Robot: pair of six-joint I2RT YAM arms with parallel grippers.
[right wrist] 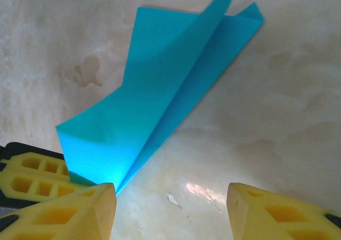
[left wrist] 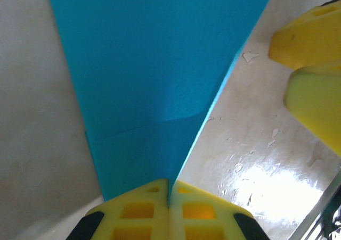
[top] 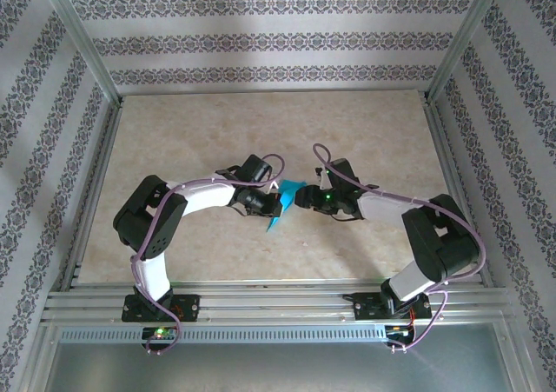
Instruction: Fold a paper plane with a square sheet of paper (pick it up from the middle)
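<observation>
The teal-blue sheet of paper [top: 281,204] is folded lengthwise into a narrow, creased, dart-like shape and is held just above the table's middle. My left gripper [top: 268,202] is shut on it. In the left wrist view the yellow fingertips [left wrist: 149,197] pinch the paper [left wrist: 160,64] at its lower end along the fold. My right gripper [top: 301,197] faces it from the right, open, with nothing between its fingers [right wrist: 69,213]. The paper [right wrist: 160,91] lies ahead and to the left of the right gripper [right wrist: 170,208], close to its left finger and touching neither finger.
The beige marbled table [top: 365,131] is framed by aluminium rails [top: 278,301] and patterned walls. The left gripper's fingers [right wrist: 32,176] show at the left of the right wrist view. The right gripper's fingers [left wrist: 311,38] show at the right of the left wrist view.
</observation>
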